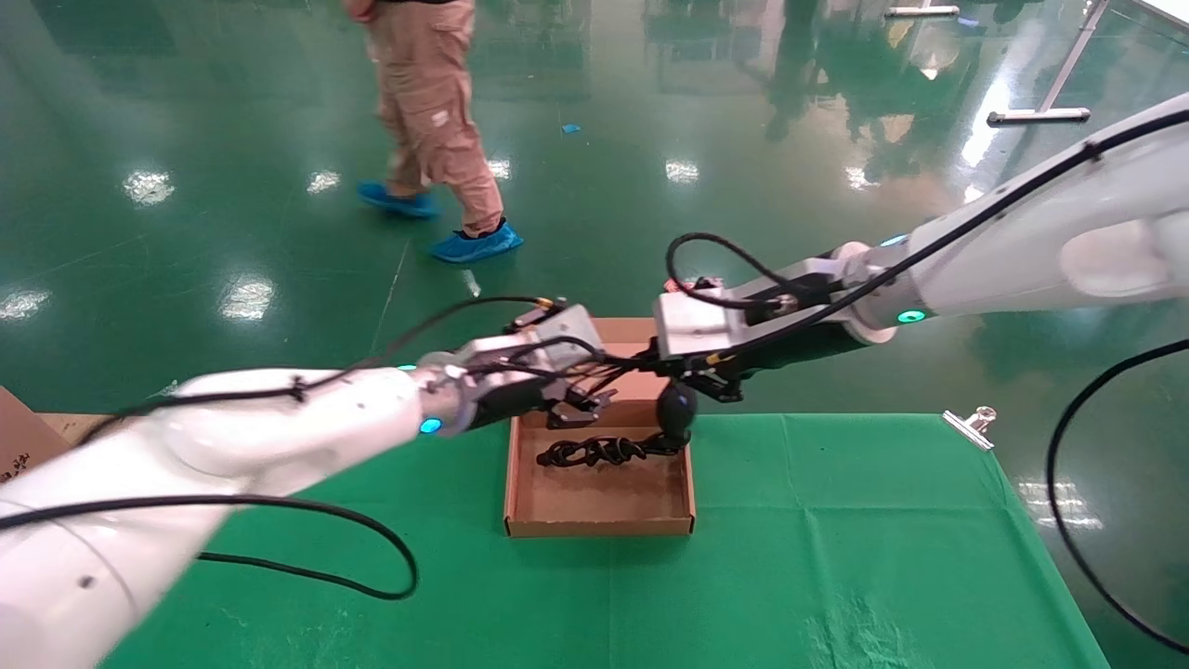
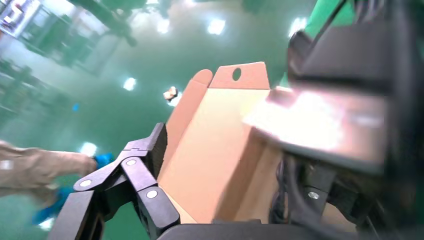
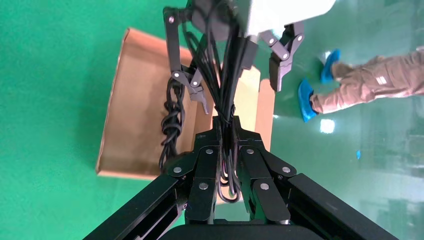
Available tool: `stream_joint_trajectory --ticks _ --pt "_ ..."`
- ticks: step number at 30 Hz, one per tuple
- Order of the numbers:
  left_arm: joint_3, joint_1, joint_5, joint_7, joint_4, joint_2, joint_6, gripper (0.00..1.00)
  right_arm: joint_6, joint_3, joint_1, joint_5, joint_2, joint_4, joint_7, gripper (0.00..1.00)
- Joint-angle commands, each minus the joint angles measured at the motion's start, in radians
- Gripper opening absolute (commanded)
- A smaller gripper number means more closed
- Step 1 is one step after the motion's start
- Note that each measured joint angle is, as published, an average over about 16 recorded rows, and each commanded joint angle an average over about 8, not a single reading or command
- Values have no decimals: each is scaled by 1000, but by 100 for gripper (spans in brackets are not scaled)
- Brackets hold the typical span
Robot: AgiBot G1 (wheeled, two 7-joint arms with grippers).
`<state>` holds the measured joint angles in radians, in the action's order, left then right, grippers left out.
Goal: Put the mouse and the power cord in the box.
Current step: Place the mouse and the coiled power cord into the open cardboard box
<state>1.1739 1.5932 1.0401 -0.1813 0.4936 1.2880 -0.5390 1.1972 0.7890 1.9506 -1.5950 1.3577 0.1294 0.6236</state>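
My right gripper point(image 3: 227, 150) is clamped on a bunch of thin black wires point(image 3: 225, 90), fingers squeezed tight together around them, and it hangs over the far end of the box point(image 1: 534, 506). From those wires the mouse point(image 1: 676, 409) dangles, black and glossy, right at the box's right wall, low over the floor of the box; whether it touches the cardboard I can't tell. The wires run up from my grip toward my other arm's wrist.

My left gripper point(image 1: 581, 404) is spread apart, holding nothing, also over the far end of the box, just beside the right one and on the box's left half. One of its fingers point(image 2: 150, 172) shows wide of the other in the left wrist view, with the brown lid point(image 2: 220, 130) standing up behind it, tuck flap and small oval hole at its top.

Down inside the box lies the power cord point(image 1: 599, 452), a thick black twisted bundle stretched across the far half of the floor, its right end close under the mouse. The near half of the box floor is bare cardboard.

The box sits on the green cloth point(image 1: 836, 557), at the cloth's far edge. A metal clip point(image 1: 971, 425) grips that same edge, well to the right of the box. Beyond the box, on the shiny green floor, a person point(image 1: 437, 111) in tan trousers and blue shoe covers is walking.
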Motion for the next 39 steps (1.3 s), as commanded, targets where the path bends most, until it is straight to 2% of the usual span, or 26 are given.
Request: stream_joint_trajectory --ticks 1,9,14,21,31,32,39 --pt "-18 9 -29 -10 -13 -16 -39 100 -12 -2 -11 5 5 22 -7 0" --pt "-136 -29 -191 -188 12 -218 -328 100 -118 55 -101 51 16 211 -95 0" --pt "-191 -56 -263 -277 -18 -319 -445 100 -168 133 -151 100 18 325 -173 0" --pt "-221 -86 -306 -312 -38 -410 -517 100 -262 274 -214 138 17 394 -266 0" --pt "-224 -96 -314 -306 -23 -427 -520 100 -361 404 -243 156 11 358 -313 1" --pt "-224 -96 -314 -305 -22 -427 -519 100 -367 412 -245 159 11 355 -314 8" --pt "-226 -99 -318 -304 -17 -434 -521 100 -395 445 -262 182 10 347 -317 95"
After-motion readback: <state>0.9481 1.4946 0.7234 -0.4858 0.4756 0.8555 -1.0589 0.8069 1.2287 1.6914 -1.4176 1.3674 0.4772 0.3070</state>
